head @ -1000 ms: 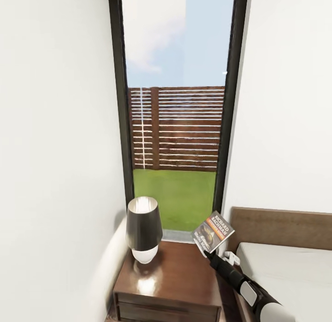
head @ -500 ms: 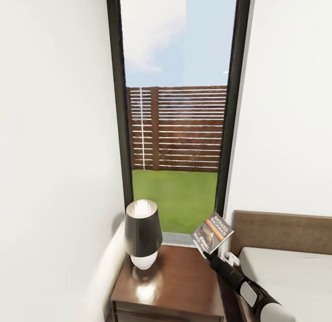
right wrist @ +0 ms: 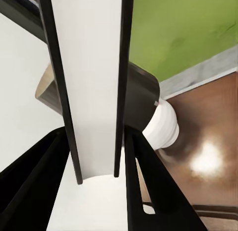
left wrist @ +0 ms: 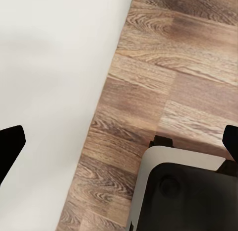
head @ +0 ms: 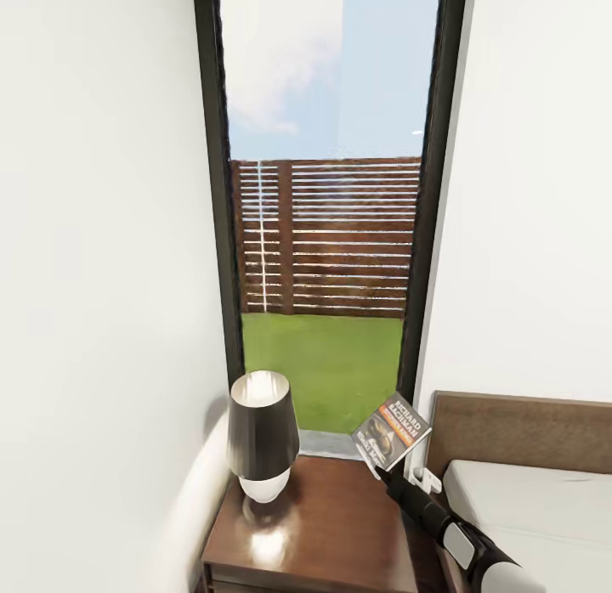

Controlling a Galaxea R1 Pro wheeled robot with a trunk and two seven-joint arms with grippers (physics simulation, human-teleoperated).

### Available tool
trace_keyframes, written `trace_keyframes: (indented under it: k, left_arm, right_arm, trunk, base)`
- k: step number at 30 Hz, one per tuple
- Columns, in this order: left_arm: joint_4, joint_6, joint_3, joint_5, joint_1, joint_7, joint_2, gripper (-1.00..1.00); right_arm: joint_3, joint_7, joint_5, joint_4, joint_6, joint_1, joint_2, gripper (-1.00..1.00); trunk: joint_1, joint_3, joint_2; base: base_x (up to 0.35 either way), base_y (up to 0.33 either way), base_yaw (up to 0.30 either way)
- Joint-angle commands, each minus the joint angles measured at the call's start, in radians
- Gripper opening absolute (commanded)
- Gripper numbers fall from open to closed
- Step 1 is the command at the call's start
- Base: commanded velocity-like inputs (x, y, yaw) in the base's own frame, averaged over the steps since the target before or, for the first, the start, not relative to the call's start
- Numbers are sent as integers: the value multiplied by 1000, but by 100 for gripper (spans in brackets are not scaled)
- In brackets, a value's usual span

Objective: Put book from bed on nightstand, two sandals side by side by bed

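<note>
A: Changed in the last second?

B: Mostly the camera. Whole head view drawn a little nearer to the tall window (head: 327, 194), with the nightstand (head: 331, 525) and its black-shaded lamp (head: 262, 436) lower and larger in the picture. Looks like the robot closing in, not the furniture moving.

A: And the book (head: 391, 430)?

B: Same hold as before. Pinched at its lower edge by the right gripper (head: 380, 467), tilted, cover with the orange band facing the camera. Raised above the nightstand's far corner on the bed (head: 527, 499) side, apart from the wood, not yet set down. In the right wrist view, seen edge-on as white pages between dark covers (right wrist: 91, 82), black fingers (right wrist: 148, 181) clamped on either side.

A: Left gripper (left wrist: 119, 142)?

B: Spread wide and holding nothing, pointed down at the wood-plank floor (left wrist: 139, 107) beside a white wall.

A: Meaning for the task?

B: Probably the last of the approach. Book off the bed already, bare tabletop in reach beside the lamp. Next, by judgement: lower and release well clear of the lamp.
</note>
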Motion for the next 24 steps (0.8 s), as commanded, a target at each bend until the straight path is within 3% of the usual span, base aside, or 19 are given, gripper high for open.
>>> trace_keyframes:
  k: [1, 15, 24]
  left_arm:
    - [-1, -2, -9, 7, 0, 4, 0, 100]
    - [-2, -2, -30, 6, 0, 4, -1, 100]
    - [-3, -2, -33, 6, 0, 3, -1, 100]
  right_arm:
    - [-9, 4, 8, -2, 5, 2, 1, -100]
    - [-10, 6, 9, -1, 4, 7, 2, -100]
    - [-10, 7, 9, -1, 4, 7, 3, -100]
  trunk:
    - [0, 0, -1]
    - [0, -1, -1]
    - [0, -4, -1]
  base:
    - [8, 0, 0]
    - [2, 0, -3]
    - [0, 0, -115]
